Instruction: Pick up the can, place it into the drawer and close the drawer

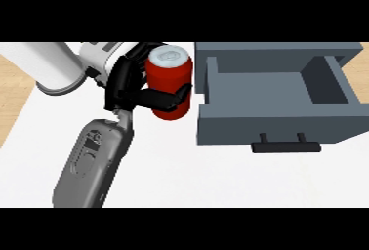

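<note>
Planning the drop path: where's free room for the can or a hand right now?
The open drawer shows a bare floor between its walls. The white counter is bare below the drawer handle and right of the forearm. It is crowded at the drawer's left wall, where the hand curls round the red can.

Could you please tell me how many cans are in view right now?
1. The red can is held in the hand, just left of the open grey drawer. None shows inside the drawer.

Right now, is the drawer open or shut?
Open. The grey drawer is pulled out, its empty inside visible from above, handle toward the robot. The red can is outside it, in the left hand.
</note>
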You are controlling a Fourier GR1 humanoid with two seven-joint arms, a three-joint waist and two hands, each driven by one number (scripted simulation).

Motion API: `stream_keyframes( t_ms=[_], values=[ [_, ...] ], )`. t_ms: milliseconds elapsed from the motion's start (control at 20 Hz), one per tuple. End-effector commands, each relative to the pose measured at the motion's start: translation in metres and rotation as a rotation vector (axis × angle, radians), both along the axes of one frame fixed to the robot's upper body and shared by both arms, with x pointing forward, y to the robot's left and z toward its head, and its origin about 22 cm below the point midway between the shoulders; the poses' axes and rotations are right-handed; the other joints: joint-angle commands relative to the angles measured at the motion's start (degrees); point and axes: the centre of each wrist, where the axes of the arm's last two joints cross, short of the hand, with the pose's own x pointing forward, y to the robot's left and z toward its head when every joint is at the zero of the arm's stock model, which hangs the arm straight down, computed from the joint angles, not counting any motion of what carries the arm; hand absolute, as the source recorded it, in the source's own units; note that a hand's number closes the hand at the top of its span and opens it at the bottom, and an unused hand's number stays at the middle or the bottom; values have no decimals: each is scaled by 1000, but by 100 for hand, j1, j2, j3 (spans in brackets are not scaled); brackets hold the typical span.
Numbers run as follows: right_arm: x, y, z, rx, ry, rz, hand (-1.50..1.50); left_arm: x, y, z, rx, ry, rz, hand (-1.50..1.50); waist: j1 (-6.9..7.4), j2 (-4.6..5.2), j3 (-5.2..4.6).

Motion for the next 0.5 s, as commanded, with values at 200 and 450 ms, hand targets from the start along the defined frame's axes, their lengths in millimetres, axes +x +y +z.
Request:
stream_keyframes(
  t_ms=[200,450],
  values=[
    [22,13,-7,-13,-4,-6,-150,21,-54,46,32,-48,-36,150,-10,17,-1],
    [-7,-2,-17,-1,25,11,-150,31,-87,82,47,-60,-28,150,-99,16,2]
  ],
)
